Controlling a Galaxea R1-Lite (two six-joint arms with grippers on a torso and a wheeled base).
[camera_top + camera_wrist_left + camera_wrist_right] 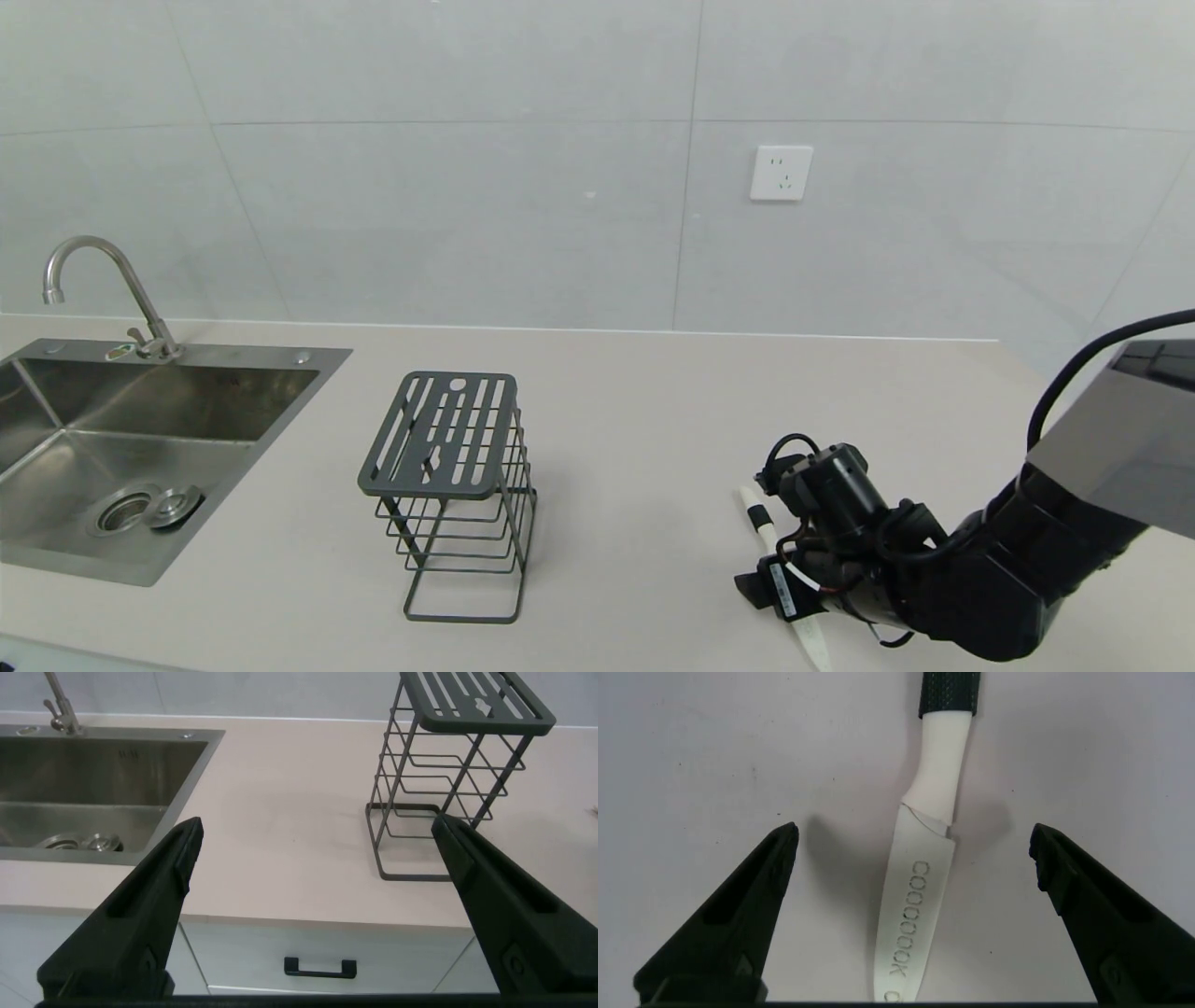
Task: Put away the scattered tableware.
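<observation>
Head view: a white-bladed knife with a black-banded handle (pixel 758 519) lies on the pale desk (pixel 635 448), right of the dark wire rack (pixel 439 448); left wrist view, left fingers (pixel 140 915) gape empty; right wrist view, right fingers (pixel 729 924) spread wide, straddling the blade without touching it.

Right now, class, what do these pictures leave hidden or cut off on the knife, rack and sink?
Knife tip: right wrist view, cut off by the picture's edge.
Knife's middle: head view, hidden under the right pincer.
Rack top: left wrist view, partly cut off by the edge.
Sink, left part: head view, cut off by the edge.
</observation>
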